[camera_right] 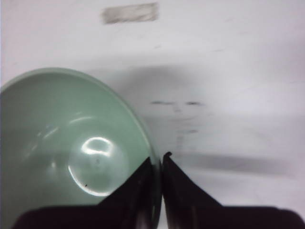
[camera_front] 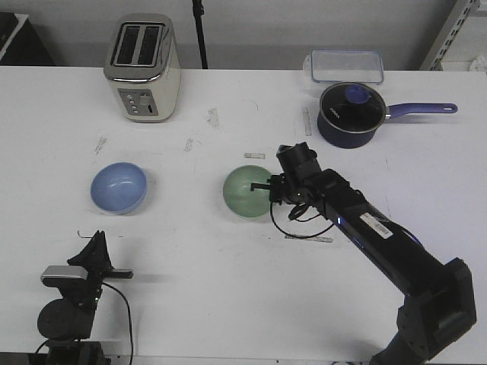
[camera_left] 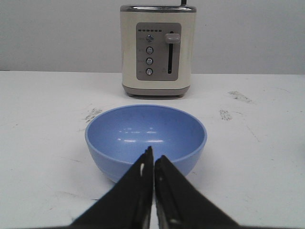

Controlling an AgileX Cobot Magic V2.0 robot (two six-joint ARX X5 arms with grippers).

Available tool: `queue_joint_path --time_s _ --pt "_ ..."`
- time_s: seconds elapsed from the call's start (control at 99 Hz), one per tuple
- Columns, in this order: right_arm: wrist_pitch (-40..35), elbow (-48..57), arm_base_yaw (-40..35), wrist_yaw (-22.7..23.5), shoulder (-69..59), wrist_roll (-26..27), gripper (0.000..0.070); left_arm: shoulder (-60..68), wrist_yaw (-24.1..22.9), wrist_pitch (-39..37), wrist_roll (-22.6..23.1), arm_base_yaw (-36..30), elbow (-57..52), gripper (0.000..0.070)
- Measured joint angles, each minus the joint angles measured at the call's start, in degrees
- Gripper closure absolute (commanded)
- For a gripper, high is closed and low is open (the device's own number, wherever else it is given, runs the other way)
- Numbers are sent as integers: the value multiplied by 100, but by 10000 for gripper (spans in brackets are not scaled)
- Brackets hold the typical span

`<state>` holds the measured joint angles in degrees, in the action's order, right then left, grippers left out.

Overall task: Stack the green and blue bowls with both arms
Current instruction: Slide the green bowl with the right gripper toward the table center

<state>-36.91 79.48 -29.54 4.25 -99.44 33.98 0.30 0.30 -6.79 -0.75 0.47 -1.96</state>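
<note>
Starting on the left: the left tool (camera_left: pixel 153 164) is sitting low near the desk's front edge, its fingers pressed together on nothing, pointing straight at the blue bowl (camera_front: pixel 119 187). That bowl is resting upright on the white desk (camera_front: pixel 228 304), clear of the tool, with the cream toaster (camera_front: pixel 144 67) standing well behind it. It is looking smooth, glossy and thin-walled, so I am judging it light, stiff and a bit slippery. The rim is the place to take it: one finger inside, one outside, since the round belly is offering nothing to pinch.

Moving to the middle, the green bowl (camera_front: pixel 247 192) is held just off the desk. The right tool (camera_right: pixel 158 164) is pinching its rim on the side toward the right arm, one finger inside the wall and one outside, jaws nearly closed with the thin wall between them. A one-sided rim grip like this is likely letting the bowl droop or swivel while lifted, so a slow, level carry is looking wise.

Further right and back, the navy saucepan (camera_front: pixel 350 115) with its lid on and the clear lidded container (camera_front: pixel 346 66) are standing well apart from both bowls.
</note>
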Motion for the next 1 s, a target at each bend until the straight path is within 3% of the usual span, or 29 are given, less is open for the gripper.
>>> queue_joint_path --time_s 0.525,0.576,0.677,0.727,0.919,1.0 --pt "13 2 -83 -15 -157 149 678 0 0 0 0 0 0 699" --pt "13 2 -83 -15 -170 149 638 0 2 0 0 0 0 699" --pt "11 4 -81 -11 -245 149 462 0 0 0 0 0 0 699" --pt "9 4 -79 -11 -275 151 408 0 0 -2 0 0 0 699" --pt "111 7 -109 -103 -284 153 396 0 2 0 0 0 0 699" --pt "120 9 -142 -111 -284 153 356 0 0 0 0 0 0 699"
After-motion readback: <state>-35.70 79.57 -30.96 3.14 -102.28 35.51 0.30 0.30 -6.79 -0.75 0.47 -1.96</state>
